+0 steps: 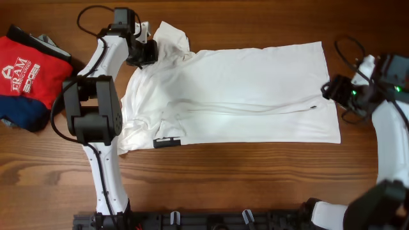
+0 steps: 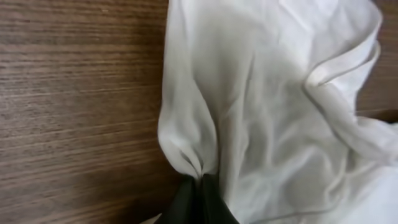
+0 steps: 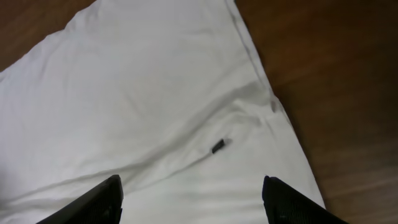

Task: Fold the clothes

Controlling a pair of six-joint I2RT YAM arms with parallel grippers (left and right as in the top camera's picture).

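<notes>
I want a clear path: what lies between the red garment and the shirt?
The left arm, over bare table, stands between the red garment and the shirt, as the overhead view shows.

Left arm point(image 1: 96, 115), white links with black joints: base at near desk edge, runs up to a black elbow block, forearm reaches on toward the far side, wrist bent right. Left claw point(image 1: 142, 52) points right and down; in the left wrist view its black fingers point(image 2: 200, 193) are pressed together, pinching a bunched fold of the large white soft fabric shirt point(image 2: 261, 112).

Right arm point(image 1: 391, 140), same build: base at near right, link runs up the right edge, wrist turned left, green light on it. Right claw point(image 1: 332, 88) faces left. Right wrist view: claw point(image 3: 191, 183) spread wide, both black fingers point(image 3: 99, 199) far apart, nothing between them. No contact below.
</notes>
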